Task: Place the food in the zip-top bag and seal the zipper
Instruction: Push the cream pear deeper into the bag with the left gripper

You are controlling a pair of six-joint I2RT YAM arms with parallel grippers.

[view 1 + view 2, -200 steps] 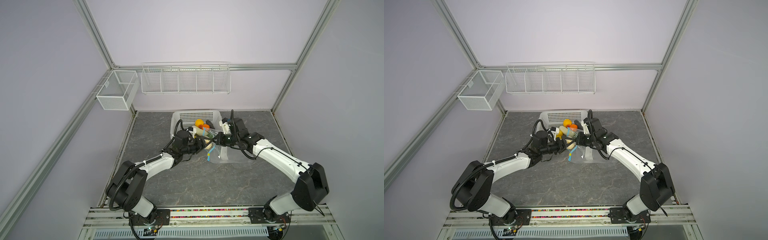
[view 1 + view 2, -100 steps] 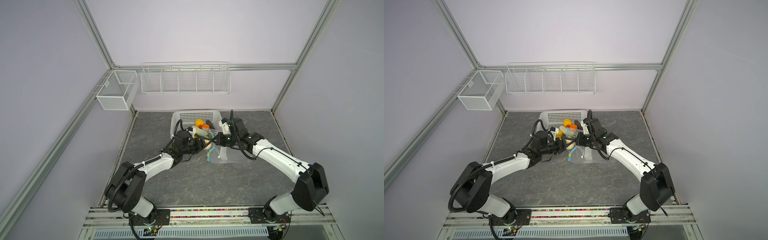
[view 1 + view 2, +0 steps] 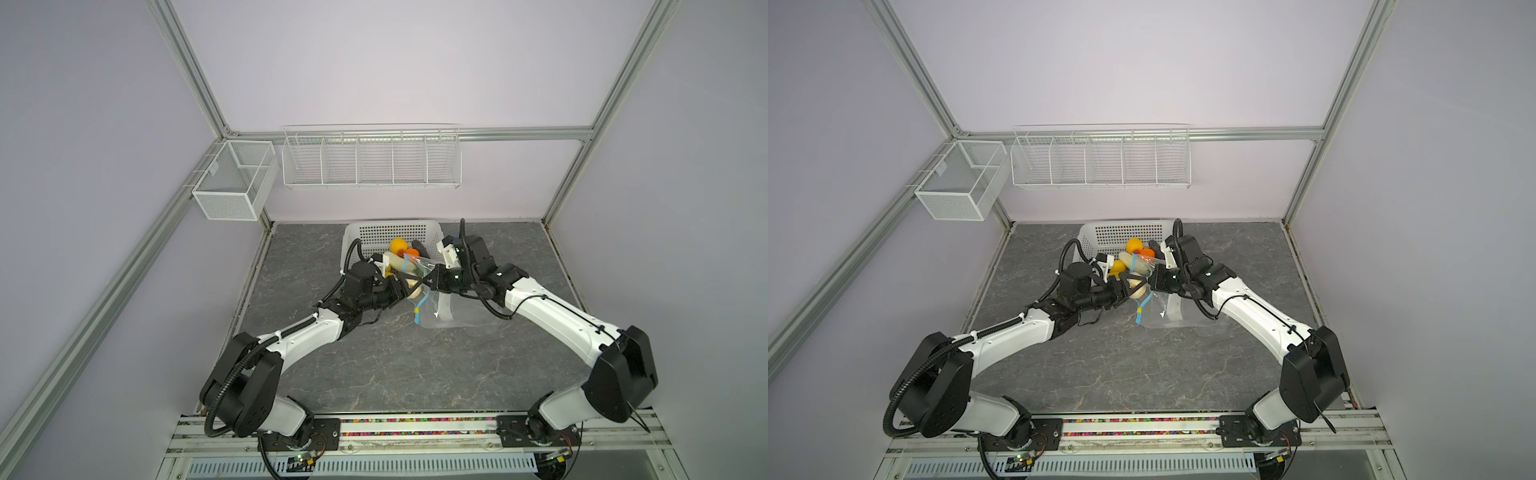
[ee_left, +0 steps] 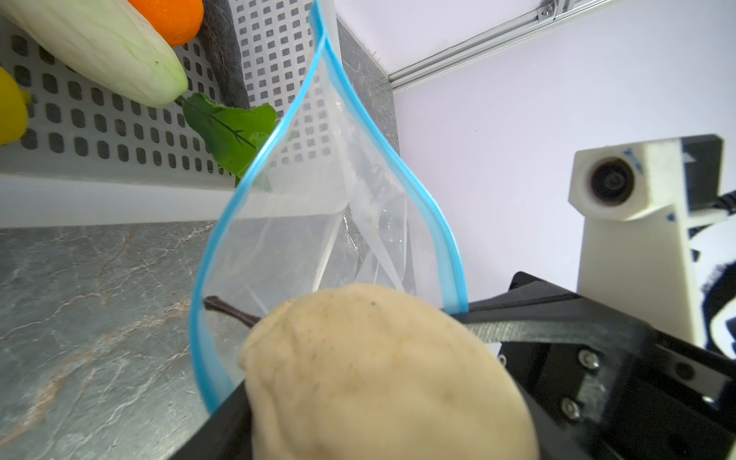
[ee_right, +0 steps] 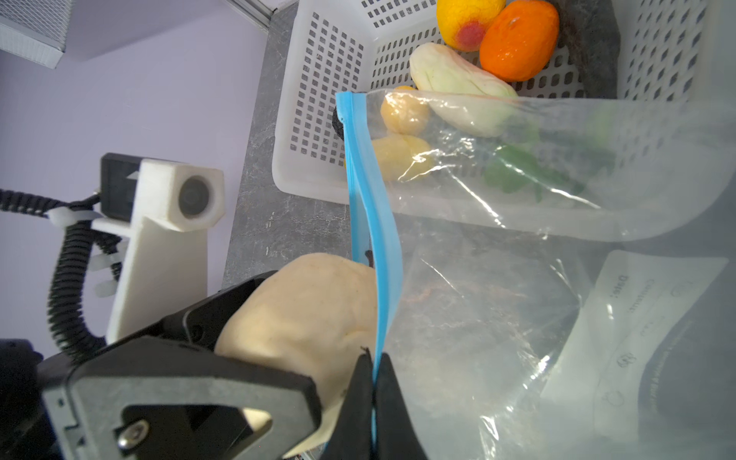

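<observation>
My left gripper (image 3: 409, 289) (image 3: 1133, 289) is shut on a beige pear (image 4: 378, 374) (image 5: 302, 310). It holds the pear at the open mouth of the clear zip-top bag (image 3: 457, 313) (image 4: 298, 223), stem end towards the opening. My right gripper (image 5: 372, 370) (image 3: 430, 283) is shut on the light-blue zipper (image 5: 372, 207) (image 4: 418, 191) and holds the mouth up. The yellow slider (image 3: 417, 311) hangs at the strip's low end. More food lies in the white basket (image 3: 390, 235): an orange piece (image 5: 517, 40), a yellow one (image 5: 470, 20), a pale green-white one (image 5: 458, 83) and a green leaf (image 4: 231, 131).
The basket stands against the back wall, just behind both grippers. A wire rack (image 3: 372, 158) and a mesh box (image 3: 232, 183) hang on the walls above it. The bag's lower part rests on the grey table (image 3: 395, 365).
</observation>
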